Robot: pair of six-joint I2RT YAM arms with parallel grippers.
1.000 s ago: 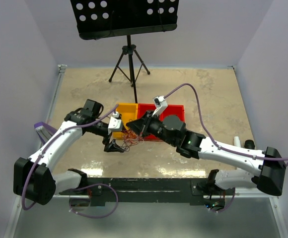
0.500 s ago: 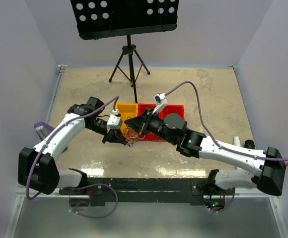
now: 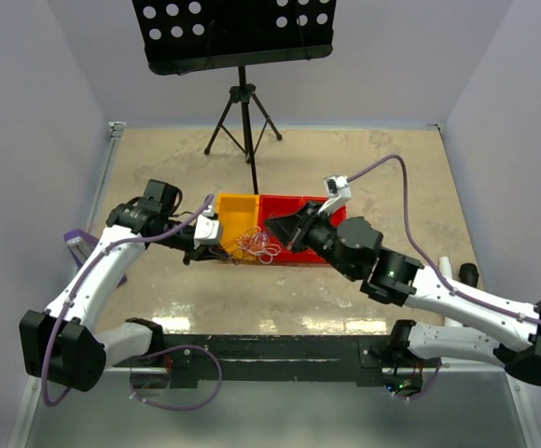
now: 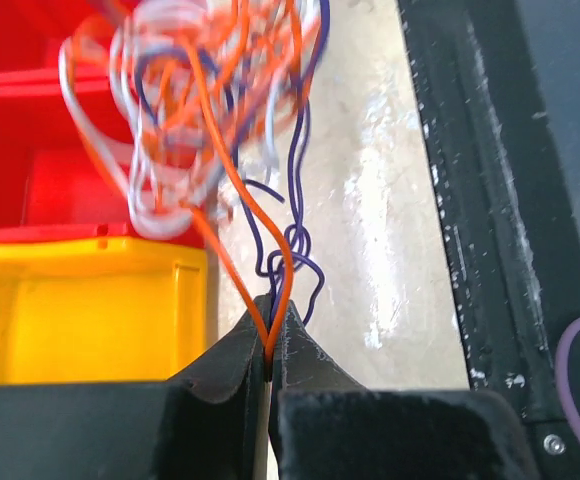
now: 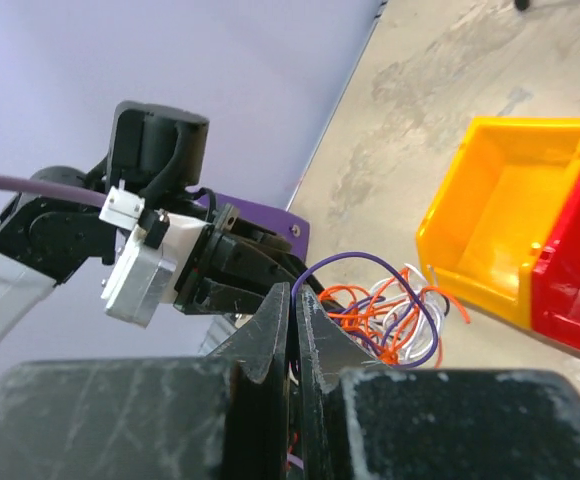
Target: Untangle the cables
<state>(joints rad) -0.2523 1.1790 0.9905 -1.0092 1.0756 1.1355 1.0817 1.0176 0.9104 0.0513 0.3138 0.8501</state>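
Orange-and-white cables (image 4: pixel 190 120) bunch between left pincer (image 4: pixel 270 335) (both clamped) and right pincer (image 5: pixel 292 312).

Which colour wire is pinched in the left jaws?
The thin orange wire: it runs down into the left gripper's shut jaws. Purple wires loop beside the tips; white ones sit higher up.

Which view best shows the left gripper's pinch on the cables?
Left wrist: the left gripper is shut on an orange wire of the cables, close up. Top external shows the cables only tiny; right wrist shows them clearly, but the pinch is hidden.
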